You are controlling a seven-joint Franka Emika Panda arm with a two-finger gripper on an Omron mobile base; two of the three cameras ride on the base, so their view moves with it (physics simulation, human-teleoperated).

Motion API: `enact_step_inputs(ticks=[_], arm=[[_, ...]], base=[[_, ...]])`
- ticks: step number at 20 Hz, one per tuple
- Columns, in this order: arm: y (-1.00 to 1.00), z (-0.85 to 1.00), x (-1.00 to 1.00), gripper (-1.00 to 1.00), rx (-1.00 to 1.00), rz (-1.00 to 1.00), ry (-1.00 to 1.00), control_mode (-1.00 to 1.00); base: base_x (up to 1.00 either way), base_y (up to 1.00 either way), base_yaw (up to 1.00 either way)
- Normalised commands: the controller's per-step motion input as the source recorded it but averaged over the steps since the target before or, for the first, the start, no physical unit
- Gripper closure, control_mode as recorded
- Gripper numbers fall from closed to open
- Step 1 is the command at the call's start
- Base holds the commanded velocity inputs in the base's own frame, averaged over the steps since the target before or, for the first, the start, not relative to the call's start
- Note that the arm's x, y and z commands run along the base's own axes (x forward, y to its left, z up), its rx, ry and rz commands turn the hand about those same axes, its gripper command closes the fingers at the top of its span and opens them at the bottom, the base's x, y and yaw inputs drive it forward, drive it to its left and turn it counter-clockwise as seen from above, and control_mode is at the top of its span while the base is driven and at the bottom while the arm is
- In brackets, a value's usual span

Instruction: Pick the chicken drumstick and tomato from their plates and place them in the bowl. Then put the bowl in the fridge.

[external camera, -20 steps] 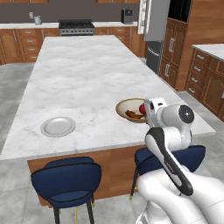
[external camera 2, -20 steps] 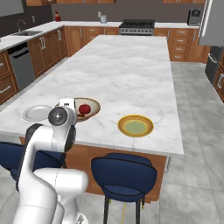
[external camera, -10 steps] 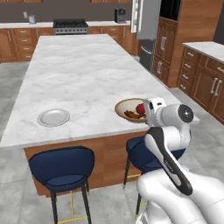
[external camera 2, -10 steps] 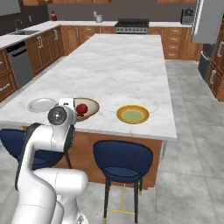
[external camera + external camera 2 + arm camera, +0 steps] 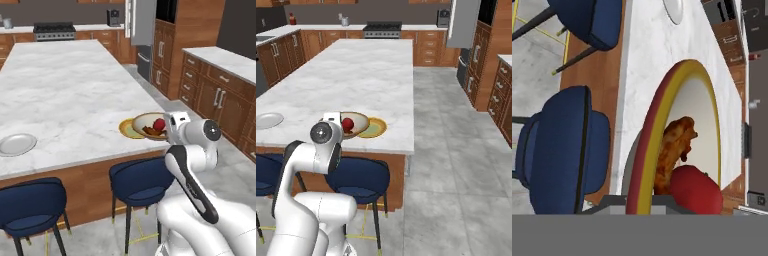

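Note:
My gripper (image 5: 171, 131) is shut on the near rim of the bowl (image 5: 145, 121) and holds it just above the island counter's front right corner. The red tomato (image 5: 159, 124) and the brown chicken drumstick (image 5: 148, 132) lie inside it. From the right base the bowl (image 5: 360, 121) with the tomato (image 5: 347, 124) partly covers the yellow-rimmed plate (image 5: 376, 129). The hand view looks along the bowl rim (image 5: 643, 145) at the drumstick (image 5: 674, 144) and the tomato (image 5: 694, 191). The grey plate (image 5: 16, 144) lies bare at the counter's left. The grey fridge (image 5: 142, 22) stands far back on the right.
Two blue stools (image 5: 137, 180) stand under the counter's front edge (image 5: 75, 162). Wooden cabinets (image 5: 220, 95) line the right side across a tiled floor aisle (image 5: 456, 150). A stove (image 5: 382, 29) sits at the far wall.
The whole scene has shifted: the base has driven to the right along the island. The bowl stays in my gripper and now hangs in front of the yellow-rimmed plate.

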Motion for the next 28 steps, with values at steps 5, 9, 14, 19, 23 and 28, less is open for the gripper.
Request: enact_step_inputs(ticks=[5, 9, 14, 19, 23, 28], arm=[[0.0, 0.0, 0.0, 1.0, 0.0, 0.0, 0.0, 1.0], [0.0, 0.0, 0.0, 1.0, 0.0, 0.0, 0.0, 1.0], [0.0, 0.0, 0.0, 1.0, 0.0, 0.0, 0.0, 1.0], [0.0, 0.0, 0.0, 1.0, 0.0, 0.0, 0.0, 1.0], [0.0, 0.0, 0.0, 1.0, 0.0, 0.0, 0.0, 1.0], [0.0, 0.0, 0.0, 1.0, 0.0, 0.0, 0.0, 1.0]], base=[[0.45, -0.64, 0.0], [0.45, -0.62, 0.0], [0.42, -0.63, 0.0], [0.38, -0.63, 0.0], [0.35, -0.63, 0.0], [0.42, -0.57, 0.0]])
